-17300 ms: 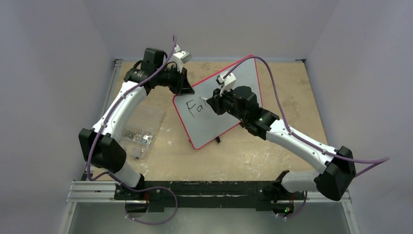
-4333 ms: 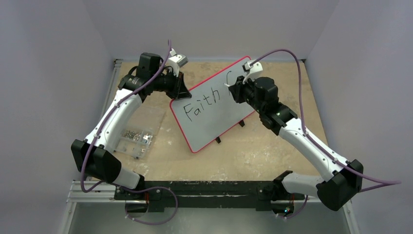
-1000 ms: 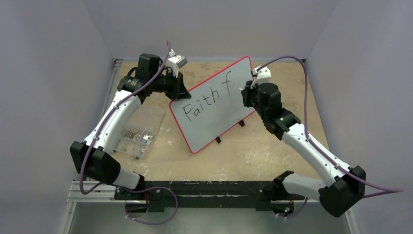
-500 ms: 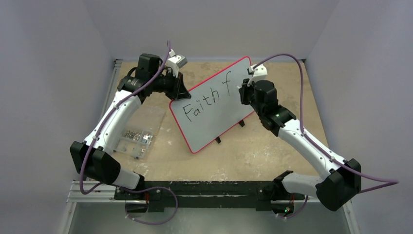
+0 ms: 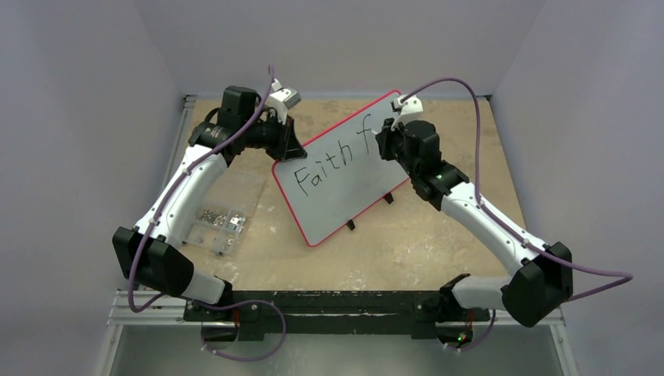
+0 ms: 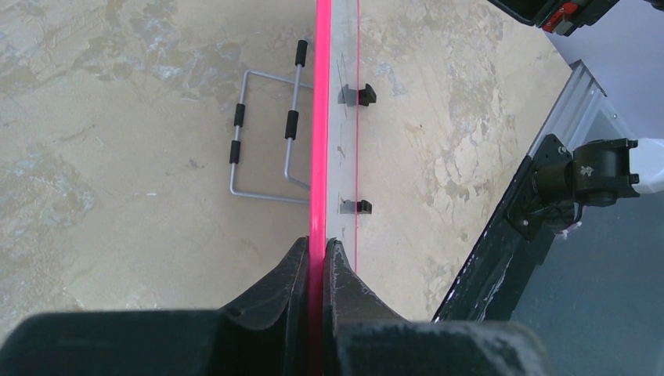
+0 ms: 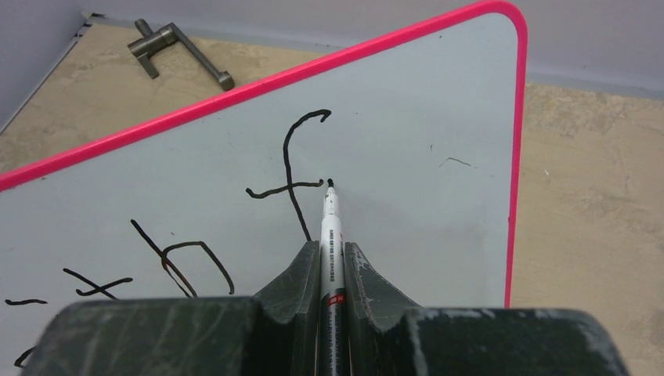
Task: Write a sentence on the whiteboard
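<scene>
Marker [image 7: 330, 235] tip beside lettering [image 7: 290, 176], seen best from right wrist

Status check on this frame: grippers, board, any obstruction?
Left gripper shut on whiteboard rim. Right gripper shut on marker, tip beside the f. Sentence reads Faith f, unfinished. Nothing blocking the tip.

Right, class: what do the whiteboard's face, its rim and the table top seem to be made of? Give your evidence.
Whiteboard face: smooth, glossy white, likely a coated or laminated sheet; marker ink sits on it cleanly. Rim: bright pinkish-red, probably plastic, judging by its even colour and rounded corner. Table top: matte tan, mottled and worn; perhaps wood or board, hard to tell.
</scene>
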Action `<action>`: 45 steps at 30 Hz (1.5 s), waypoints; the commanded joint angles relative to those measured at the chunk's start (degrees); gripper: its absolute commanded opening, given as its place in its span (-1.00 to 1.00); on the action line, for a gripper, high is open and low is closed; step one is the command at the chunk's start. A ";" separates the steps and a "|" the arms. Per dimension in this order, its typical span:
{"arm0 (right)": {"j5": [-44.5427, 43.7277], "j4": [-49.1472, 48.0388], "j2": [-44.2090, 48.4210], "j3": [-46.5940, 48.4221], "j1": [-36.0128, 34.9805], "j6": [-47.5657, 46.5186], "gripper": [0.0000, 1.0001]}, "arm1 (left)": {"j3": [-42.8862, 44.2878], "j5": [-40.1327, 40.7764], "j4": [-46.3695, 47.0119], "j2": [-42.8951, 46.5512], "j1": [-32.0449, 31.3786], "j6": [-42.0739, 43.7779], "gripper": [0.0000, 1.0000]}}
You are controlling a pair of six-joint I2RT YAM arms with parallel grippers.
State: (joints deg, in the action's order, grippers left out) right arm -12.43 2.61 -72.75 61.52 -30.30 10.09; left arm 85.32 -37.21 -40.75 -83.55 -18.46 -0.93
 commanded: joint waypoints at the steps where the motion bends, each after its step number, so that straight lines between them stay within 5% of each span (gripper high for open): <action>1: 0.67 -2.35 -0.78 2.20 0.17 0.71 -1.00 | 0.11 4.49 4.93 2.34 0.53 1.48 -1.00; 19: -0.31 -2.05 1.23 -4.96 0.17 1.79 -1.00 | 0.19 4.47 4.90 2.46 0.53 1.49 -1.00; 45: -3.89 -0.77 -4.03 5.30 0.26 -0.48 -1.00 | 0.11 4.18 4.95 2.41 0.53 1.51 -1.00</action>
State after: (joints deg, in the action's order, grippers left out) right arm -16.03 3.16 -76.84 64.64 -30.28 9.96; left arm 85.32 -36.16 -40.77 -83.55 -18.39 -2.39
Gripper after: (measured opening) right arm 0.103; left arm 0.047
